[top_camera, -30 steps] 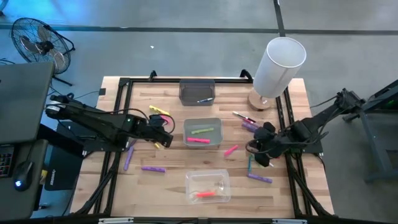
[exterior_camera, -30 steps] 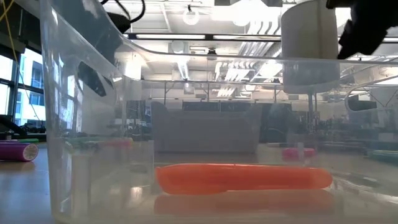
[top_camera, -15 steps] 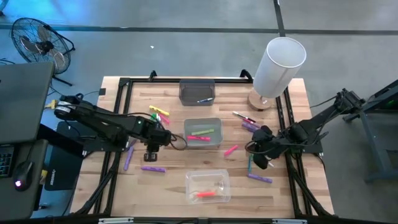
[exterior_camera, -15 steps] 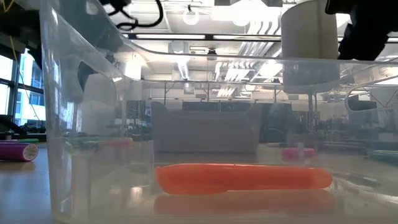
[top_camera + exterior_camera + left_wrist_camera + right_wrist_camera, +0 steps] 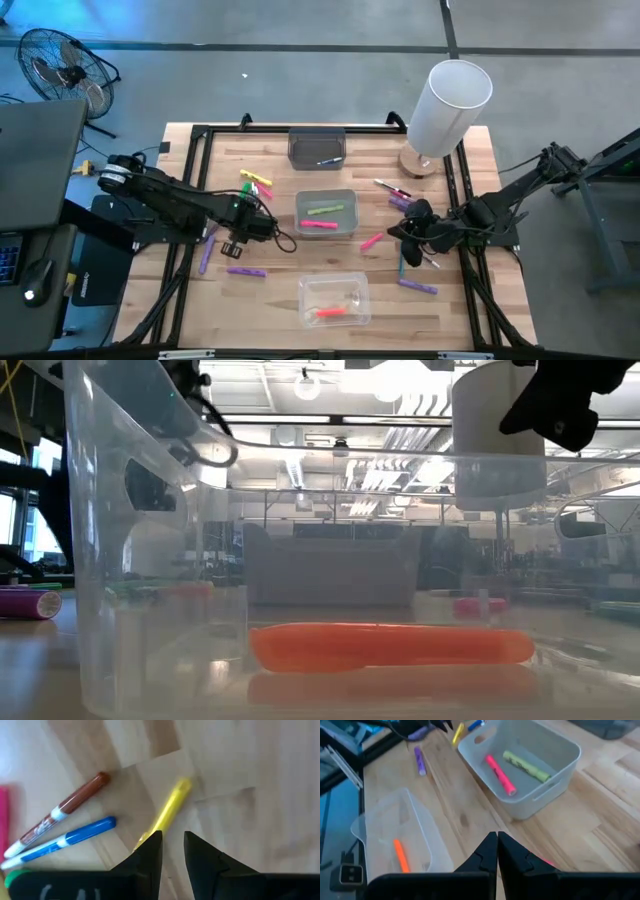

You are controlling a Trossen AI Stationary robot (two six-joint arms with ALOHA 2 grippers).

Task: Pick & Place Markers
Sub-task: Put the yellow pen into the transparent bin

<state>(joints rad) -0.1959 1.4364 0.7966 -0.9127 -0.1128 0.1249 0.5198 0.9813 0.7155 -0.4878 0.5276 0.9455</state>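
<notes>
Markers lie scattered on the wooden table: a yellow and a pink one (image 5: 254,181), two purple ones (image 5: 245,270), a pink one (image 5: 372,241), and several near my right arm (image 5: 400,200). My left gripper (image 5: 238,240) points down just above the table. In its wrist view it (image 5: 173,845) is open by a narrow gap with nothing between the fingers. A yellow marker (image 5: 169,810), a brown one (image 5: 80,802) and a blue one (image 5: 75,836) lie flat before it. My right gripper (image 5: 398,236) hangs shut and empty (image 5: 496,842) above the pink marker. My left gripper comes down from above, and one fingertip (image 5: 151,847) covers the yellow marker's near end (image 5: 148,836). I cannot tell whether it touches the marker, which lies flat on the table.
A dark bin (image 5: 317,147) holding one marker stands at the far middle. A grey bin (image 5: 326,212) holds a green and a pink marker. A clear bin (image 5: 335,298) near the front holds an orange marker (image 5: 390,645). A white cylinder (image 5: 450,105) stands at the far right.
My left gripper has sunk toward the table and shifted a little toward the table's left and near edges, rolling about a quarter turn. My right gripper has tipped slightly in place. No marker on the table has visibly moved.
</notes>
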